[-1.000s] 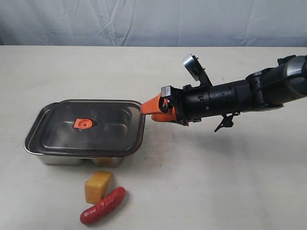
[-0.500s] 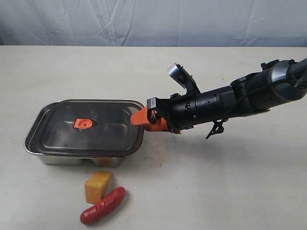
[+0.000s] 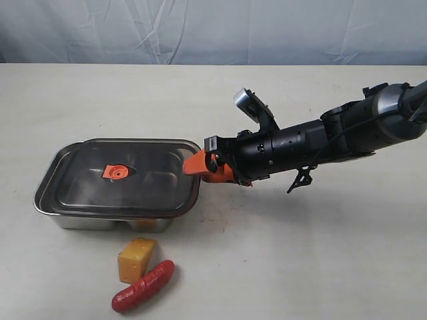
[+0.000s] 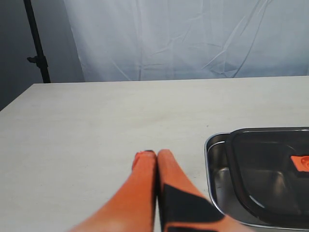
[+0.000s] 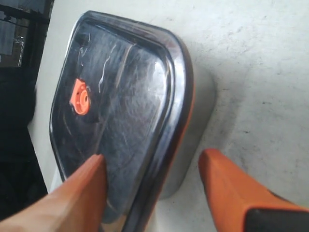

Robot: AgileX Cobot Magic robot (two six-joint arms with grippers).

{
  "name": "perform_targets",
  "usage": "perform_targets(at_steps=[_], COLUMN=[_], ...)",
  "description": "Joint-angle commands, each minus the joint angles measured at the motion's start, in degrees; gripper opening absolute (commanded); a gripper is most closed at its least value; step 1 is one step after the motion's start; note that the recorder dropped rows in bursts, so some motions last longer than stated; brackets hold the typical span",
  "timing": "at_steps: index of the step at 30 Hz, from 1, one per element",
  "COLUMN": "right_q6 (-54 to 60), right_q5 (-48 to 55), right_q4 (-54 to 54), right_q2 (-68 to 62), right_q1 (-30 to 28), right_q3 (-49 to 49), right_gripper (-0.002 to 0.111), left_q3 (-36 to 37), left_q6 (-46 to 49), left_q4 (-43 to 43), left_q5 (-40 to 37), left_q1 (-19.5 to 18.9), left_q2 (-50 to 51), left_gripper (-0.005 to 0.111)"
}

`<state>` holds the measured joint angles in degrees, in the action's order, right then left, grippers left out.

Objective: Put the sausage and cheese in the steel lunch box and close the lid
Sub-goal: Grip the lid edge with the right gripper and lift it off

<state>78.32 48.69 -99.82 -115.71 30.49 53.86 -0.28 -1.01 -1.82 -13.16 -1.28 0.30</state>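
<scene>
The steel lunch box (image 3: 60, 217) stands at the left with the dark lid (image 3: 147, 180) lying on it, slightly askew, its orange tab (image 3: 115, 173) at the centre. My right gripper (image 3: 197, 168) is open at the lid's right end. In the right wrist view one finger (image 5: 82, 193) is over the lid (image 5: 120, 111) and the other (image 5: 231, 193) is outside the box wall (image 5: 200, 111), with the lid's rim between them. The cheese (image 3: 137, 259) and the sausage (image 3: 143, 285) lie side by side on the table in front of the box. My left gripper (image 4: 156, 153) is shut and empty, beside the box (image 4: 217, 164).
A pale tabletop (image 3: 300, 253) spreads to the right of and behind the box. A wrinkled white backdrop (image 3: 213, 30) closes the far side. A black stand (image 4: 38, 43) rises beyond the table corner in the left wrist view.
My right gripper has slid left toward the box, so its open fingers now straddle the lid's right edge. Over the last half second it has barely moved.
</scene>
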Motion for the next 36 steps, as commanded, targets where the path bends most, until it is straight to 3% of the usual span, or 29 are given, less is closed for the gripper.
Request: perform_targets(at_steps=[1, 8, 10, 16, 36], right_q6=[0.14, 0.14, 0.14, 0.14, 1.13], right_q5=[0.24, -1.09, -1.09, -1.33, 0.31], right_q4=[-0.13, -0.13, -0.13, -0.13, -0.13], right_q2=[-0.08, -0.17, -0.17, -0.17, 7.32], right_q1=[1.03, 2.23, 2.23, 2.23, 2.12], right_q3=[0.29, 0.29, 0.29, 0.29, 0.29], right_gripper=[0.057, 0.056, 0.050, 0.000, -0.001], left_q3=[0.28, 0.28, 0.28, 0.28, 0.28], left_q6=[0.02, 0.02, 0.02, 0.02, 0.02], left_q4=[-0.01, -0.01, -0.01, -0.01, -0.01], left_q5=[-0.05, -0.05, -0.05, -0.05, -0.05], left_q1=[-0.35, -0.35, -0.35, -0.35, -0.35], left_q2=[-0.30, -0.30, -0.30, -0.30, -0.30], left_gripper=[0.000, 0.000, 0.000, 0.000, 0.000])
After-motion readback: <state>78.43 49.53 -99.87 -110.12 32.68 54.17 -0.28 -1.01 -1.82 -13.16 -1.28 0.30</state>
